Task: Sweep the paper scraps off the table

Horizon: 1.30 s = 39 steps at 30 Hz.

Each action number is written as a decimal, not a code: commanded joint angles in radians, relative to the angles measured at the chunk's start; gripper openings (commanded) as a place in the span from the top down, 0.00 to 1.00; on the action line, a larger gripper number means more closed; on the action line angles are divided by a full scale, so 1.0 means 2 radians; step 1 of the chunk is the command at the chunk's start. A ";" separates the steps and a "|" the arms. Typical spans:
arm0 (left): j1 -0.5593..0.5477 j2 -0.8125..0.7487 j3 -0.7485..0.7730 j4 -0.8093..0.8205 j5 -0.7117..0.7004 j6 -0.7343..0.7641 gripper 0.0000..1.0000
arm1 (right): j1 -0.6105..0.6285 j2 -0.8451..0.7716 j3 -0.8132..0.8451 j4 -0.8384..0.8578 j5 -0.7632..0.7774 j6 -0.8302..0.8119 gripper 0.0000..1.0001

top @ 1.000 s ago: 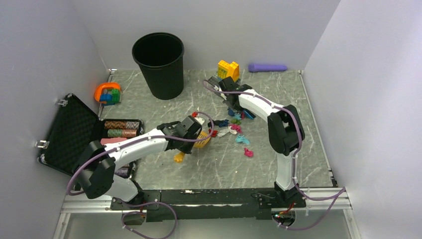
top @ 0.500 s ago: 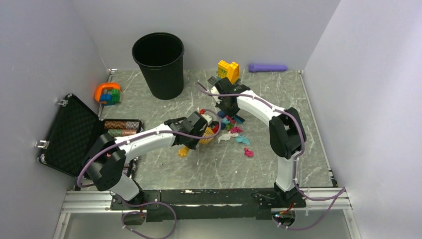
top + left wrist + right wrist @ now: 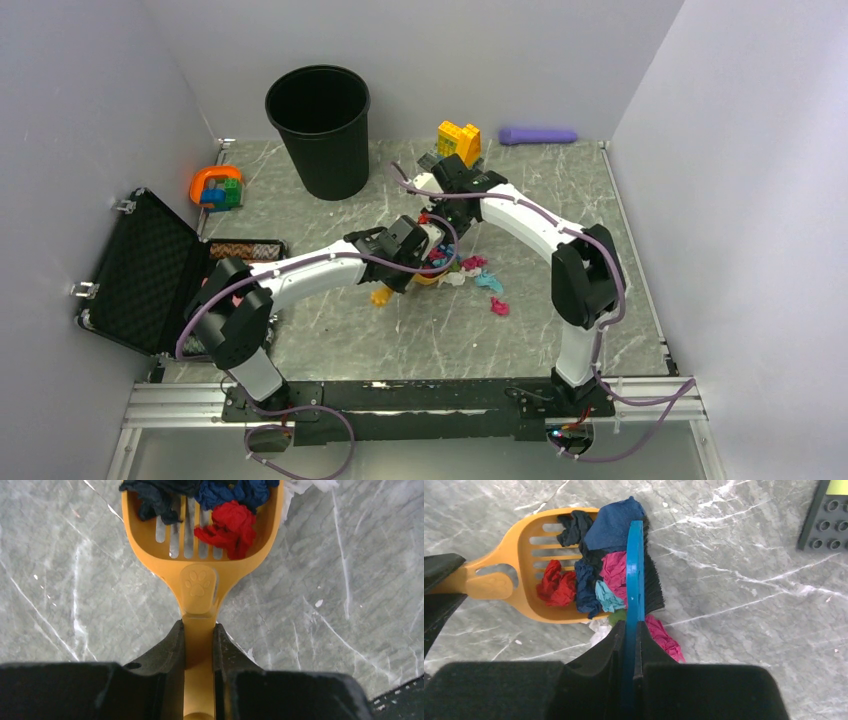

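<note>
My left gripper (image 3: 199,627) is shut on the handle of an orange slotted scoop (image 3: 199,580) lying on the marble table (image 3: 75,580). The scoop holds red (image 3: 227,525), navy (image 3: 616,522), magenta (image 3: 614,572) and teal (image 3: 608,597) paper scraps. My right gripper (image 3: 630,627) is shut on a blue brush (image 3: 635,575) whose black bristles press scraps against the scoop's mouth. A magenta wad (image 3: 664,637) and a white one (image 3: 599,627) lie outside the scoop. In the top view both grippers, left (image 3: 405,250) and right (image 3: 455,205), meet mid-table. Teal (image 3: 488,283) and magenta (image 3: 498,306) scraps lie to the right.
A black bin (image 3: 318,130) stands at the back left. An open black case (image 3: 150,265) lies at the left edge beside patterned rolls (image 3: 245,250). A yellow brick build (image 3: 459,140) and a purple cylinder (image 3: 538,135) sit at the back. A dark brick plate (image 3: 826,525) lies near the brush.
My left arm has pushed the scoop right toward the scrap pile. My right arm has drawn the brush toward the scoop, gathering several scraps into it.
</note>
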 commanded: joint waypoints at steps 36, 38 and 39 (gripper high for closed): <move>-0.012 -0.166 -0.143 0.182 -0.008 0.020 1.00 | -0.030 -0.327 -0.117 0.101 0.238 0.163 1.00; -0.012 -0.172 -0.145 0.183 -0.012 0.018 1.00 | -0.041 -0.343 -0.123 0.103 0.231 0.170 1.00; -0.012 -0.176 -0.146 0.181 -0.014 0.016 1.00 | -0.047 -0.346 -0.125 0.100 0.233 0.174 1.00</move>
